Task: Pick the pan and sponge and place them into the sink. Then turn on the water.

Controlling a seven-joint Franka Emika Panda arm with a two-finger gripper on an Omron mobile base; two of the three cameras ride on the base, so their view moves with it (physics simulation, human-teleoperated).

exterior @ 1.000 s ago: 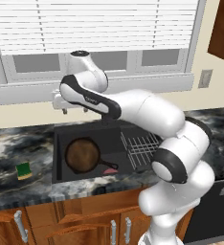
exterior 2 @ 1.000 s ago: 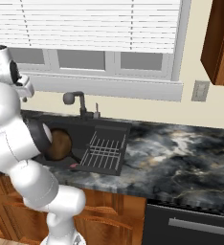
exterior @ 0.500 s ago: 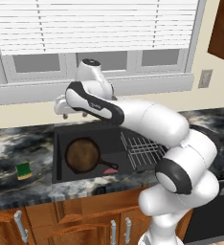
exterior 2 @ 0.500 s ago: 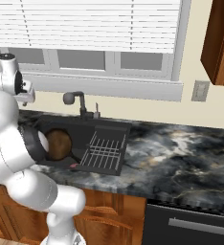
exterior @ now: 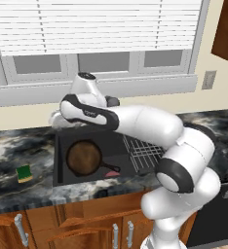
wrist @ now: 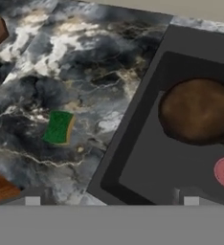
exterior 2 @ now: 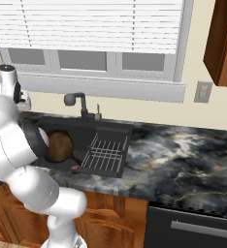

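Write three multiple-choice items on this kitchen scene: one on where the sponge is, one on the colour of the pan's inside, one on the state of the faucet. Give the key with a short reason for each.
1. Where does the sponge lie?
A. In the sink beside the pan
B. On the marble counter left of the sink
C. On the wire dish rack

2. What colour is the inside of the pan?
A. Dark brown
B. Bright red
C. White

3. What is the state of the faucet?
A. Pouring a stream of water
B. Dry, no stream falling from the spout
C. Lying in the basin

Key: 1 B, the left base view and the hand view both show the green block on the counter, outside the sink. 2 A, the pan in the basin shows a brown inside in all three views. 3 B, the right base view shows the spout upright behind the basin with no blue stream under it.
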